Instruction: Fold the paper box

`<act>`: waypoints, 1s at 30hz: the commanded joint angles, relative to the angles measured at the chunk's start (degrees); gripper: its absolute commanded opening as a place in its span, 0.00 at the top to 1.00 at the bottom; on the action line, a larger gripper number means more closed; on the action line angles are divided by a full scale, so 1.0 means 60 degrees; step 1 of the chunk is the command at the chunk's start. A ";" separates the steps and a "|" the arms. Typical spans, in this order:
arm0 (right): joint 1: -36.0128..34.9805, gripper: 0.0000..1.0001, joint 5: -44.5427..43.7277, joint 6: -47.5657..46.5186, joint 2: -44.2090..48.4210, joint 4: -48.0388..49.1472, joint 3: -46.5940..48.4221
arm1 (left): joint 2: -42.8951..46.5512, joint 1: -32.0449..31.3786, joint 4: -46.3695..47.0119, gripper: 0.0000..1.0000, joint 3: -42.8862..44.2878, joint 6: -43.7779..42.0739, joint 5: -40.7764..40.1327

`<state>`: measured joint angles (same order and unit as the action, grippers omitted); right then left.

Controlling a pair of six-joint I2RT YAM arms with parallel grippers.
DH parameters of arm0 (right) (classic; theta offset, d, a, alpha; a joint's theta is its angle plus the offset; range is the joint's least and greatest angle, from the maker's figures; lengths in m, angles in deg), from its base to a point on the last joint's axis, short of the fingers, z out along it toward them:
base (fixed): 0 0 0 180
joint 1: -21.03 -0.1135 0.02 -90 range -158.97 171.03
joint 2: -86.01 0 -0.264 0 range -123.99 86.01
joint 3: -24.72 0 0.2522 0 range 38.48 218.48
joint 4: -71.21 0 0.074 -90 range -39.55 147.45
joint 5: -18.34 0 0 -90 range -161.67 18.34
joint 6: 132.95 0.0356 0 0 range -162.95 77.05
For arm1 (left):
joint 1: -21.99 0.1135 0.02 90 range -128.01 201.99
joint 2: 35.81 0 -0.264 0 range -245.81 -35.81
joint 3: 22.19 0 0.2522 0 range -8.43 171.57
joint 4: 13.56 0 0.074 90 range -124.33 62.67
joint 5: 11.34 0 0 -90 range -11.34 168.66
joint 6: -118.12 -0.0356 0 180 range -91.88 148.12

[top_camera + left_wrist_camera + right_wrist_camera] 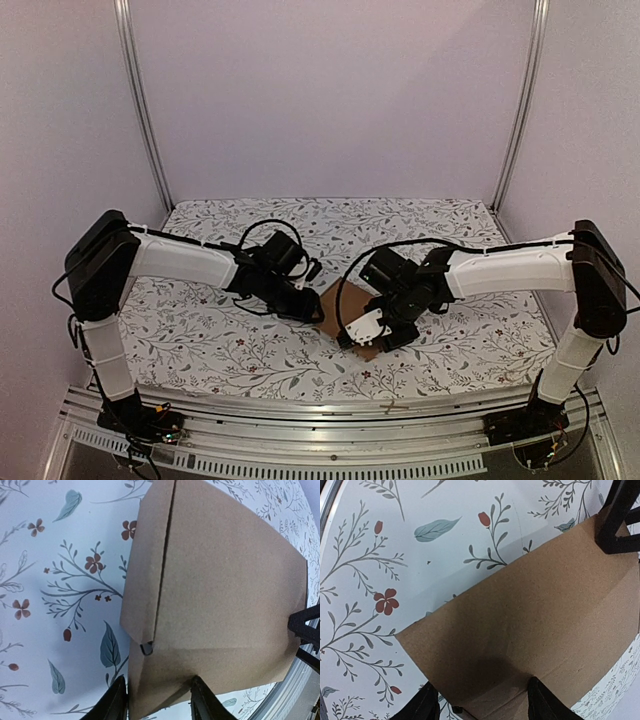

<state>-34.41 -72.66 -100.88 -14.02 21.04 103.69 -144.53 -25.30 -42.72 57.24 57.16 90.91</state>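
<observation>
Top view: the box [332, 308], a flat brown cardboard piece, is near the middle of the table [200, 340], slightly closer to its near edge. Both arms reach in to it. The left gripper [308, 306] meets its left side and the right gripper [362, 335] covers its near right part.

Left wrist view: the box [220, 580] fills most of the picture, with one long flap folded along its left side. Its near corner fills the gap between the left gripper's [159, 700] fingers [114, 705], which are still part open, so this gripper is not grasping the box. At the right edge of the picture, the right gripper [305, 637] has one finger on each side of the far edge of the cardboard.

Right wrist view: the box [545, 630] runs down between the right gripper's [480, 700] fingers [542, 705], which are part open around its near edge. The left gripper [617, 520] sits on the box's far corner.
</observation>
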 commanded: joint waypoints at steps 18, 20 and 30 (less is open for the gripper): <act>0.0973 0.30 0.2446 0.1191 0.1130 -0.1971 0.0992 | 0.2086 0.0039 0.0075 0.45 -0.0354 -0.0587 -0.1094; 0.1206 0.29 0.2878 0.1366 0.1322 -0.2053 0.1137 | 0.2252 0.0044 -0.0049 0.44 -0.0361 -0.0674 -0.1234; 0.3209 0.40 0.4503 0.3833 0.0088 -0.1881 0.2313 | 0.2888 -0.0161 0.0799 0.48 -0.1863 0.0203 -0.1701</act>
<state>-19.33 -50.80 -86.59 -9.28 10.36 115.73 -129.67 -25.54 -40.25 50.18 55.78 82.38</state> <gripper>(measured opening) 0.630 0.530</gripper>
